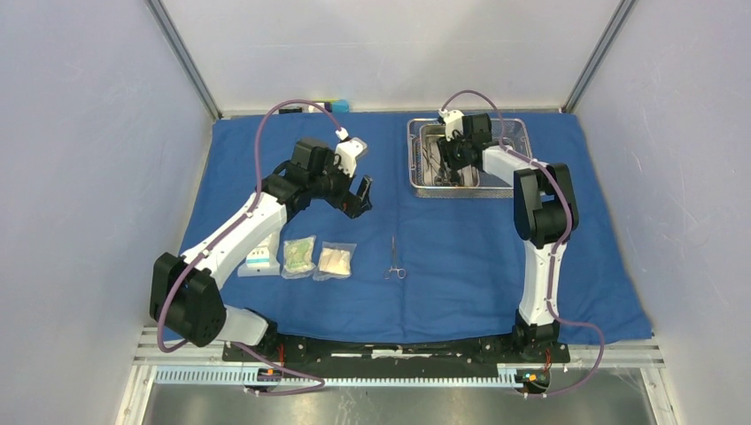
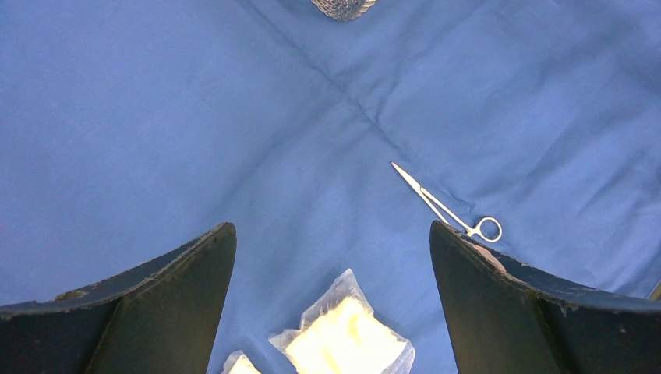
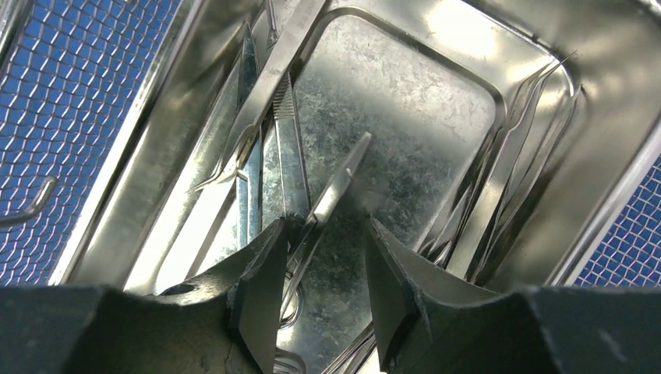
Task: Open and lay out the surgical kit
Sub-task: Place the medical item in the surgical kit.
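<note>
Top external: blue cloth wrap (image 1: 460,239) lies spread flat, so unwrapping looks done. Mesh tray (image 1: 416,155) sits far right on it. Laid out near-left are three clear packets (image 1: 299,257) in a row, w/ one scissor-like instrument (image 1: 395,261) just right of them, near centre. L gripper (image 1: 361,197) hangs over the cloth left of centre, jaws wide apart, nothing in them.

Right wrist: R gripper (image 3: 323,234) is down inside the inner pan (image 3: 421,101), jaws roughly half open, one finger each side of a slim instrument (image 3: 337,187) lying diagonally on the pan floor. Not clamped; can't tell if either pad touches it. Other instruments (image 3: 514,148) lie along both pan walls.

Step in hand, I'd say: picking the next instrument out of the pan. Next move needs a firm pinch on that thin shank w/o snagging neighbours, a lift clear of the pan rim, then a carry near-left to set it beside the one already out.
</note>
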Robot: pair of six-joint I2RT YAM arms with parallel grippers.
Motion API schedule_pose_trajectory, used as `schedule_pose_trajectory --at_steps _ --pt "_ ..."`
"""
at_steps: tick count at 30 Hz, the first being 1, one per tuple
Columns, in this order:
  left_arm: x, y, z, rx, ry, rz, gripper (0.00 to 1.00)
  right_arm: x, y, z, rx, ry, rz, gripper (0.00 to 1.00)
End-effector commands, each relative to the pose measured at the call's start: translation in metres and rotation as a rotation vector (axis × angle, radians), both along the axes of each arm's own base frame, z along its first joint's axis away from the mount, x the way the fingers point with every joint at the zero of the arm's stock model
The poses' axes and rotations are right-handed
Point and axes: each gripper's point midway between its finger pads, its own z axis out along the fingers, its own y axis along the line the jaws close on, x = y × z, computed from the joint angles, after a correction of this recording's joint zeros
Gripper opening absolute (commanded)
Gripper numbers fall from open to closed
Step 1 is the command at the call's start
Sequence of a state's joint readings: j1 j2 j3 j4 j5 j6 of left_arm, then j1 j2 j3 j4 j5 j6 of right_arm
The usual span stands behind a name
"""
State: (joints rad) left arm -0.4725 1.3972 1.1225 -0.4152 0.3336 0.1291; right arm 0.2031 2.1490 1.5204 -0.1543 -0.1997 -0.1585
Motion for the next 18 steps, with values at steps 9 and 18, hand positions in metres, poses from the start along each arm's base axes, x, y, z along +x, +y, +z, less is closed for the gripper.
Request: schedule_pose_trajectory --at_steps 9,18 --pt "0.005 0.002 0.015 -0.003 -0.078 -0.016 1.0 -0.001 -0.009 -0.006 -0.077 -0.001 -0.019 0.21" --pt "0.006 0.005 0.018 0.008 -0.096 -0.013 1.0 0.014 -0.009 0.06 -0.036 -0.148 -0.017 0.0"
